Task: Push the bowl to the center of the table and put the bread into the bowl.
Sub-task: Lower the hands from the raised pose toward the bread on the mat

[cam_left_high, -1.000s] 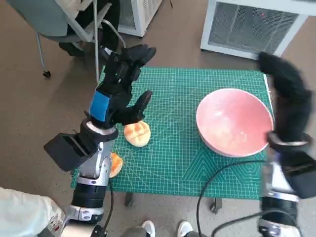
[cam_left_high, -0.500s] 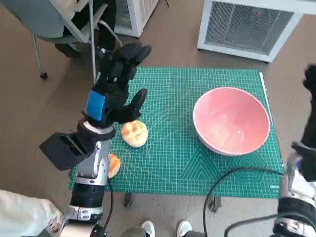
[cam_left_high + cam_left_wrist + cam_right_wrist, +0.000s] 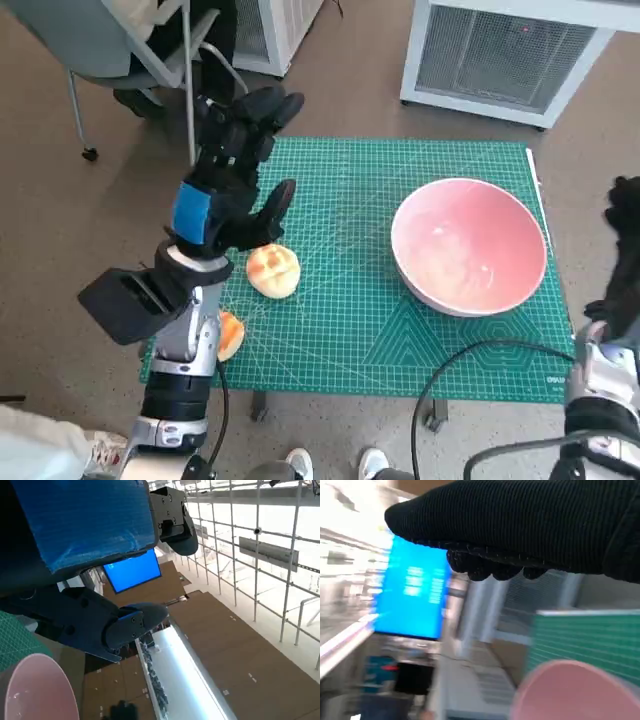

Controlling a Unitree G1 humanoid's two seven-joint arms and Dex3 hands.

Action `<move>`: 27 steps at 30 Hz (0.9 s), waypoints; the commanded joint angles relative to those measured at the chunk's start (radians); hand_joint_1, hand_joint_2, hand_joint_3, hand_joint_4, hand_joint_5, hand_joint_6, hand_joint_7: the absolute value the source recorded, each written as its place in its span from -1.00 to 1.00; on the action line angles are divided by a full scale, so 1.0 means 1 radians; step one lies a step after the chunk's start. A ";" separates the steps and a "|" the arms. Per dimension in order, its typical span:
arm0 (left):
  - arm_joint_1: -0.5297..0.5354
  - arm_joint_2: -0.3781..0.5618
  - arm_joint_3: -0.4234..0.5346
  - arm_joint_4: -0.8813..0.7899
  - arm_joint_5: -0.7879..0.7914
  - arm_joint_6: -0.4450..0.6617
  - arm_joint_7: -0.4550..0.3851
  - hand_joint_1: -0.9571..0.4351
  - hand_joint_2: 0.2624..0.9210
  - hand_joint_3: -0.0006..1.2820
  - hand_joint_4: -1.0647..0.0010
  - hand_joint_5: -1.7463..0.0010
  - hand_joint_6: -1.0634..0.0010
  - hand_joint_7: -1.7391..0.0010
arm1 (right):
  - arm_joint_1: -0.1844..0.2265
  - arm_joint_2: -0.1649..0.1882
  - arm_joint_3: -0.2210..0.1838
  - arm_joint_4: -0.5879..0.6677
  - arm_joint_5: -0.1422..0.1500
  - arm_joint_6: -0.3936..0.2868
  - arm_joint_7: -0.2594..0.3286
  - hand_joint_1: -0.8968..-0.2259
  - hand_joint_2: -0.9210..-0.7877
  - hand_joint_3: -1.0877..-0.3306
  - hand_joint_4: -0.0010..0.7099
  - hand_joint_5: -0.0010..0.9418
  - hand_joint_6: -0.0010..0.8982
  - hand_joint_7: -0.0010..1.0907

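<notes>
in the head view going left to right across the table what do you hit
orange piece at the mat's left edge → bread roll → pink bowl → right hand, just off the mat's right edge. The left hand hangs over the bread's side, so it is left out of the order.

From my station the head view looked evenly lit and sharp; the right wrist view was badly smeared (motion blur), ceiling lights glaring in the left.

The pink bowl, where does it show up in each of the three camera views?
Head view: round pink plastic bowl on the table's right half.
Left wrist view: a curved section of it in the lower left corner.
Right wrist view: its blurred rim along the bottom.
Shared landmark: green gridded cutting mat.
</notes>
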 commanded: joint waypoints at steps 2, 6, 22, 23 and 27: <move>0.007 0.012 0.008 -0.021 -0.009 0.007 -0.003 -0.05 0.47 0.16 1.00 0.28 1.00 0.02 | -0.012 0.033 -0.003 0.071 0.017 0.085 0.013 0.16 -1.00 -0.19 -0.25 -0.99 -0.89 -0.09; 0.013 0.018 0.010 -0.031 -0.007 0.012 0.001 -0.05 0.47 0.16 1.00 0.28 1.00 0.02 | -0.025 0.057 -0.007 0.090 0.030 0.119 0.020 0.18 -1.00 -0.20 -0.25 -0.99 -0.86 -0.09; 0.040 0.034 0.020 -0.076 -0.004 0.023 0.009 -0.04 0.47 0.14 1.00 0.26 1.00 0.00 | -0.086 0.147 -0.009 0.116 0.034 0.211 0.074 0.21 -1.00 -0.23 -0.18 -0.97 -0.82 -0.10; 0.042 0.035 0.021 -0.079 -0.005 0.025 0.010 -0.04 0.47 0.14 1.00 0.26 1.00 0.00 | -0.089 0.152 -0.009 0.117 0.032 0.214 0.076 0.21 -1.00 -0.24 -0.18 -0.97 -0.82 -0.10; 0.052 0.039 0.023 -0.094 -0.008 0.033 0.013 -0.04 0.47 0.14 1.00 0.26 1.00 0.00 | -0.105 0.171 -0.005 0.120 0.027 0.226 0.082 0.19 -1.00 -0.24 -0.18 -0.97 -0.83 -0.10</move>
